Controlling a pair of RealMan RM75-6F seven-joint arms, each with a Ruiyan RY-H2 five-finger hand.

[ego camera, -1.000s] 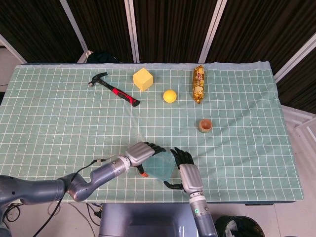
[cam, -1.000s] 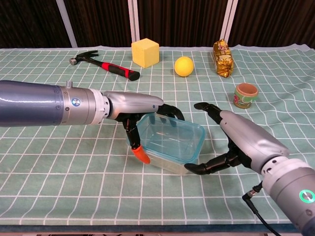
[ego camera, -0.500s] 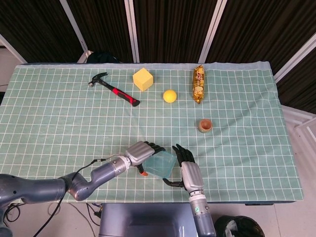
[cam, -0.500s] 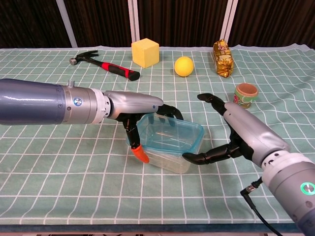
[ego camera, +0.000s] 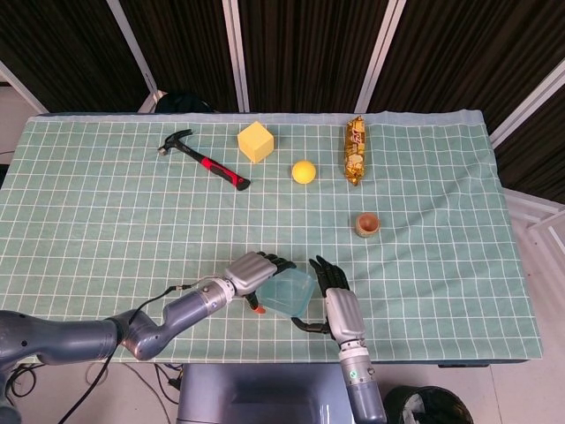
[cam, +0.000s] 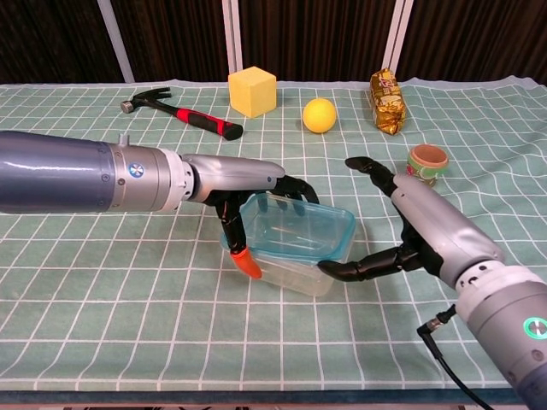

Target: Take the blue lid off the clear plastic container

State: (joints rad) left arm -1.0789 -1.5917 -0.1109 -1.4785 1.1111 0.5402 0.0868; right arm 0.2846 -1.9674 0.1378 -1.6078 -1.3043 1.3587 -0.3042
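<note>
While the left hand (cam: 248, 184) fingers grasp the blue lid (cam: 295, 229), the right hand (cam: 410, 226) is open beside the clear plastic container (cam: 295, 275).

blue lid (cam: 295, 226) tilted atop clear container (cam: 291, 275)

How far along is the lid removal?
Done: both hands are at the container. In hand: the left hand grips the blue lid at its left end, and the right hand is open at the container's right side. Left: the lid still sits on top and isn't lifted clear.
</note>
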